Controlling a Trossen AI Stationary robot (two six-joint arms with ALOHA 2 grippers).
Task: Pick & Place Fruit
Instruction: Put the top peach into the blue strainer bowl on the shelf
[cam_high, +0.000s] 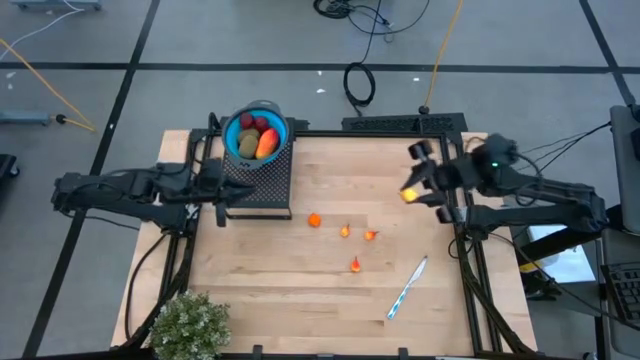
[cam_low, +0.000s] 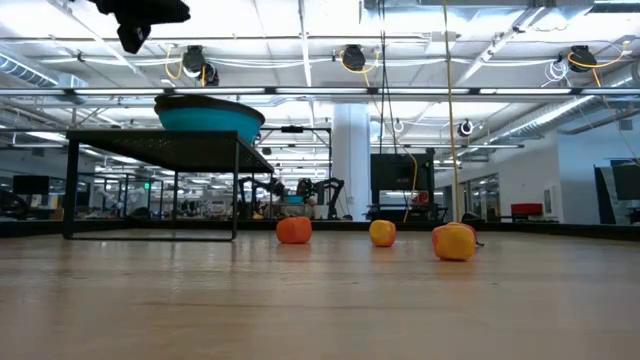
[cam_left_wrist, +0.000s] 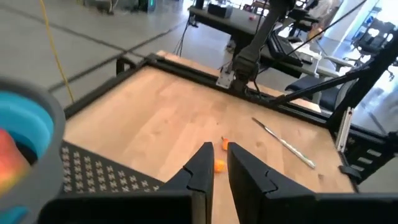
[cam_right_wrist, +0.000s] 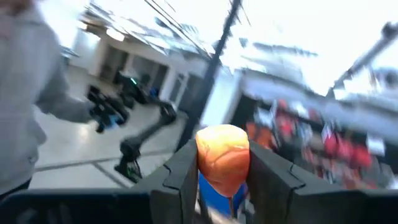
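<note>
my right jaws (cam_right_wrist: 224, 177) grip an orange fruit (cam_right_wrist: 222, 158); carry it toward ten o'clock, right of the blue bowl (cam_high: 256, 131); left jaws (cam_left_wrist: 216, 163) nearly shut, empty.

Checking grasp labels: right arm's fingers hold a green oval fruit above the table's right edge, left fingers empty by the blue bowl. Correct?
One thing is wrong: the right gripper holds a small orange-yellow toy fruit, not a green oval, as the right wrist view shows. The rest stands: the left gripper is empty beside the blue bowl.

high: straight down | low: tabletop-level | wrists: forward, right perhaps upward | shared: table (cam_high: 330, 270)
</note>
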